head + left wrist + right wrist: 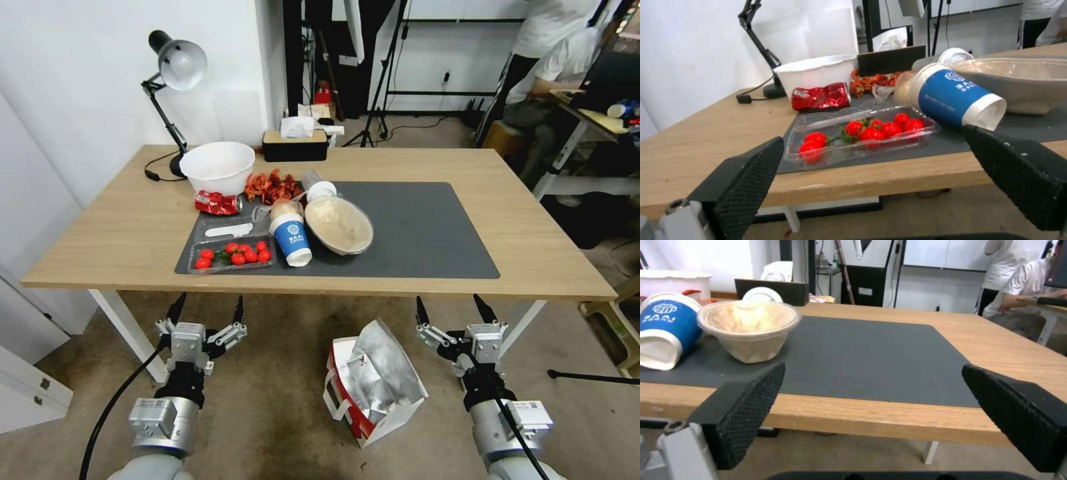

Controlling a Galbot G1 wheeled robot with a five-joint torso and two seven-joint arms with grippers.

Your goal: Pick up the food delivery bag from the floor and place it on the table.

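Low in the head view, left of centre, the left pincer hangs with its fingers spread wide and nothing between them, just below the front edge of the bench. Toward the lower right, the right pincer is likewise spread and empty. Between the two, at the bottom centre of the frame, the food delivery bag sits on the floor, foil lining bulging from its open top, apart from both pincers. On the bench, a dark grey mat carries a tipped blue paper cup, a tray of tomatoes and a lidded bowl.
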